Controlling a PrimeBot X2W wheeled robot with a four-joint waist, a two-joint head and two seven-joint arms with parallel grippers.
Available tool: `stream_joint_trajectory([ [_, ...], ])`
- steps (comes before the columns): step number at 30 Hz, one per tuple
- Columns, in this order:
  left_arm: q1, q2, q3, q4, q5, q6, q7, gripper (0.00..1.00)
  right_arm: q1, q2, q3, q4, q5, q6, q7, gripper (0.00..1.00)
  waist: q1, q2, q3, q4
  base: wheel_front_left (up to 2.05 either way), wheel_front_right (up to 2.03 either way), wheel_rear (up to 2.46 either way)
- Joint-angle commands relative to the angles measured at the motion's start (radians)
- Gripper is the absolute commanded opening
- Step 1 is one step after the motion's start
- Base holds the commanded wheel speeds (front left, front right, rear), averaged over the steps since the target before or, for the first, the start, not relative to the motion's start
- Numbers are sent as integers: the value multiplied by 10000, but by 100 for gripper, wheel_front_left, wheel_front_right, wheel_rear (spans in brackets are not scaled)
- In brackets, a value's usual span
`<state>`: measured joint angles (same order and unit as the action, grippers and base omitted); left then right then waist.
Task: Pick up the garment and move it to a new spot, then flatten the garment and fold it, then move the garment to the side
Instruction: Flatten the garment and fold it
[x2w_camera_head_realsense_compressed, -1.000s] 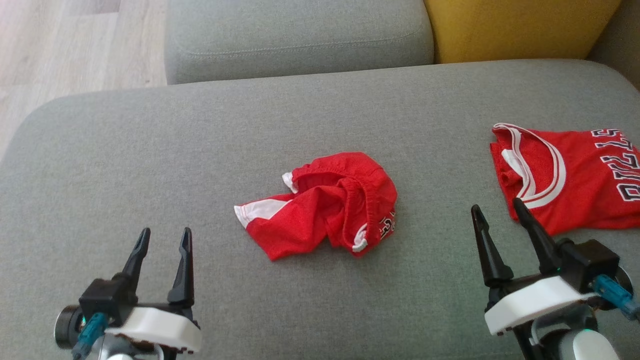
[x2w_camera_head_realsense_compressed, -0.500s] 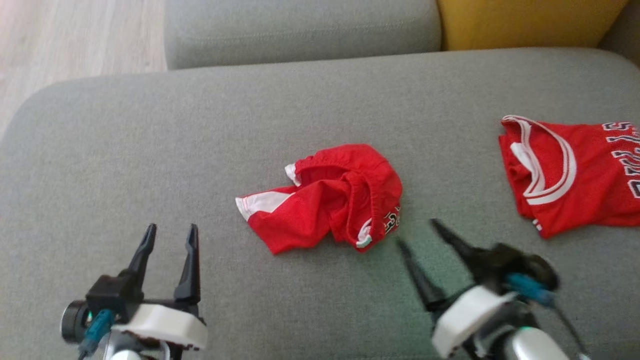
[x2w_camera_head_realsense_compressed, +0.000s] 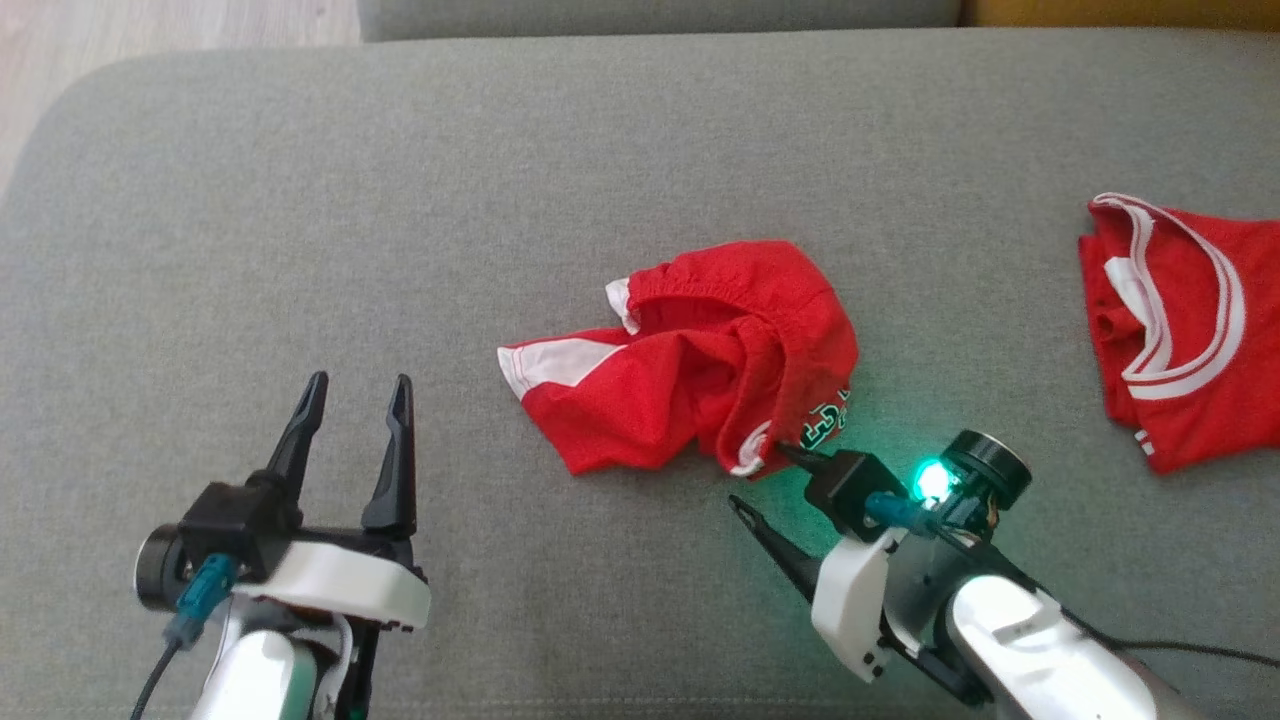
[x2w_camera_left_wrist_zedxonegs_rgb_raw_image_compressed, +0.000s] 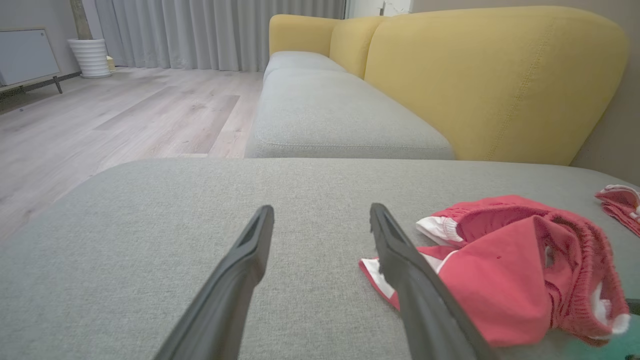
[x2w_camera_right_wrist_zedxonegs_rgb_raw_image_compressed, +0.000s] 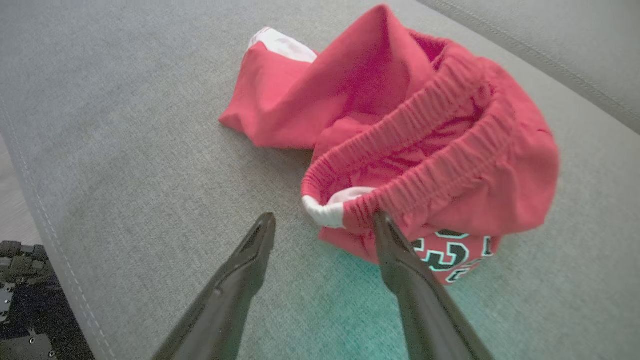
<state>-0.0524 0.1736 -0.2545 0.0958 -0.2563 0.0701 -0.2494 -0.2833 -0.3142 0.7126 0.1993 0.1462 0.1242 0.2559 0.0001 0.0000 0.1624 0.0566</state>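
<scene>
Garment (x2w_camera_head_realsense_compressed: 700, 360) (crumpled) lies at the right gripper (x2w_camera_head_realsense_compressed: 760, 476), fingers (x2w_camera_right_wrist_zedxonegs_rgb_raw_image_compressed: 400, 270) spread.

The left end effector (x2w_camera_head_realsense_compressed: 360, 380) and right end effector (x2w_camera_head_realsense_compressed: 760, 476) each have two long, dark, pointed fingers (x2w_camera_head_realsense_compressed: 392, 470) on a black block (x2w_camera_head_realsense_compressed: 235, 520) above a white shell (x2w_camera_head_realsense_compressed: 340, 590). Each has a teal plug (x2w_camera_head_realsense_compressed: 200, 590) and a pale silver forearm (x2w_camera_head_realsense_compressed: 1050, 660). A green light (x2w_camera_head_realsense_compressed: 930, 482) glows at the right wrist, and a thin black cable (x2w_camera_head_realsense_compressed: 1180, 648) runs from that arm.
</scene>
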Motion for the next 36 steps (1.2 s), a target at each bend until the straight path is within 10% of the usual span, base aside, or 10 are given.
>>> stream_joint_trajectory([
  [1,-440,62,350,-262,74,-24,-107,100,-260,-78,191,-264,114,65,58,12,-1,0,76,35,0,0,0],
  [2,-460,53,371,-243,82,-27,-111,100,-346,-112,235,-237,197,65,104,0,-1,0,99,32,0,0,0],
  [25,-600,-105,762,-448,501,-253,-123,100,187,1369,-4361,-2062,1177,65,-1779,0,-1,0,245,-396,0,0,0],
  [27,-578,-125,775,-432,528,-258,-123,100,434,1554,-4741,-2159,1181,65,-1984,100,-1,0,193,-448,0,0,0],
  [36,-191,-45,818,-339,597,-326,-123,100,1753,1743,-5587,-2260,865,65,-2458,100,-1,0,-355,-697,0,0,0],
])
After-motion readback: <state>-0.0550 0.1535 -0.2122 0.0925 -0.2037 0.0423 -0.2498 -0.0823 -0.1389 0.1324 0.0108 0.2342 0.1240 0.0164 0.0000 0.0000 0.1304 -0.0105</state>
